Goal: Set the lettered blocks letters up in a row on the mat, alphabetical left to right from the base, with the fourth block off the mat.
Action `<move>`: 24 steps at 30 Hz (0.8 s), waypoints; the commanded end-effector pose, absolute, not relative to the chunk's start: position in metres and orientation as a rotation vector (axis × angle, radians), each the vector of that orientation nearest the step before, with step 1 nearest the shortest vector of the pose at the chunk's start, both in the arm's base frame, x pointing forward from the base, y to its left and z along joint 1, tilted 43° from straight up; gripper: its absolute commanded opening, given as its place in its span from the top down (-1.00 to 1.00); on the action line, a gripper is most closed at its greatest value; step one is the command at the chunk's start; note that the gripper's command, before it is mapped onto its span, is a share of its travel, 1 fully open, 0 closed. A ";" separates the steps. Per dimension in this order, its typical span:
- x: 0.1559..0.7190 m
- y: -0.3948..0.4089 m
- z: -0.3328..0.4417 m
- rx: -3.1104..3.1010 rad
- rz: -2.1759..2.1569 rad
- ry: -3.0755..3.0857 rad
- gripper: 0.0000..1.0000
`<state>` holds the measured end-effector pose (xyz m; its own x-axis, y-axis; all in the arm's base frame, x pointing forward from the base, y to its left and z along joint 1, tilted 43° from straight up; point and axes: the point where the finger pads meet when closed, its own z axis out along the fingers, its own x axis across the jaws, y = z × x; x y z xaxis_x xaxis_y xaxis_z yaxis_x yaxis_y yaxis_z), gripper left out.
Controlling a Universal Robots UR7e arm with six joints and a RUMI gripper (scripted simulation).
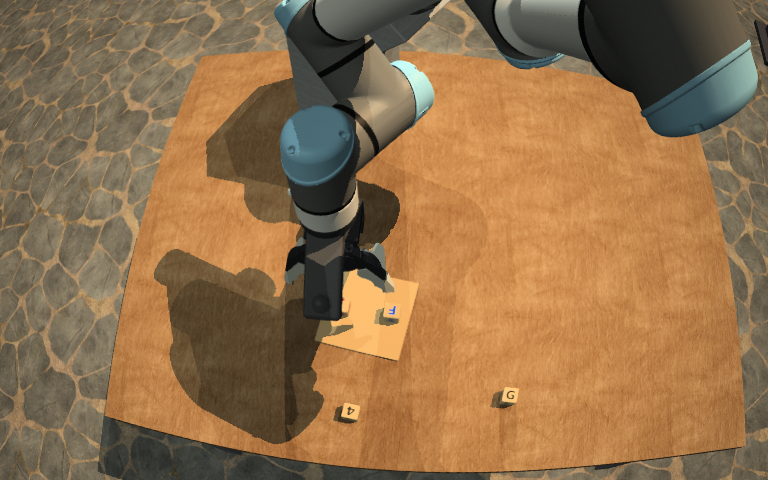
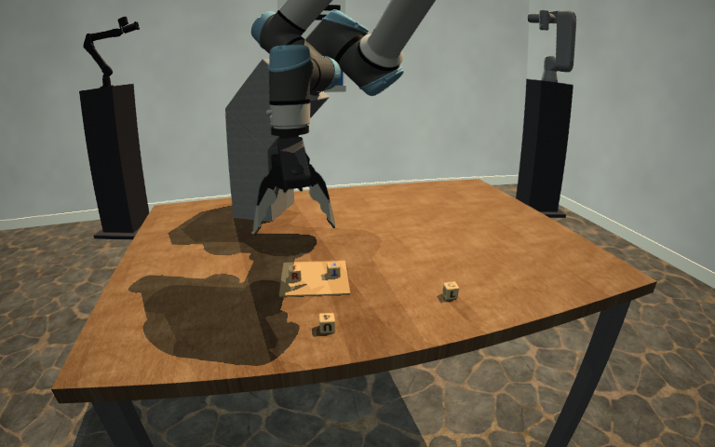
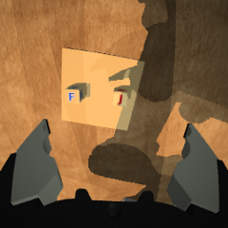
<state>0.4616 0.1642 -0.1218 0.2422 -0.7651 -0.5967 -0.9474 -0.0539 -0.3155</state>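
My gripper (image 1: pixel 340 284) (image 2: pixel 294 230) (image 3: pixel 117 123) is open and empty, above and on the robot side of the mat (image 1: pixel 390 346) (image 2: pixel 342 287) (image 3: pixel 95 115). The F block (image 1: pixel 391 311) (image 2: pixel 332 272) (image 3: pixel 72 96) and the J block (image 1: pixel 346 309) (image 2: pixel 294 274) (image 3: pixel 120 98) stand on the mat with a wide gap between. In the wrist view both letters read upright, F left of J. In the top view the gripper partly hides the J block. The G block (image 1: pixel 510 395) (image 2: pixel 451 291) lies off the mat, its G upright in the top view, so upside down from the base.
The block with a 4 on top (image 1: pixel 350 412) (image 2: pixel 327 323) lies off the mat, towards the table's edge far from the base. The arm's shadow covers the table beside the mat and part of the mat's edge by the J block.
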 end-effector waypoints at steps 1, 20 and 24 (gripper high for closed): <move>0.476 0.178 -0.109 -1.966 0.290 1.433 -1.00; 0.511 0.237 -0.057 -2.237 0.081 0.955 -1.00; 0.517 0.252 -0.044 -2.281 0.036 0.843 -1.00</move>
<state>0.5095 0.2360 -0.0579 0.7159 -0.6225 -0.3163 -0.6670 -0.4758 -0.5733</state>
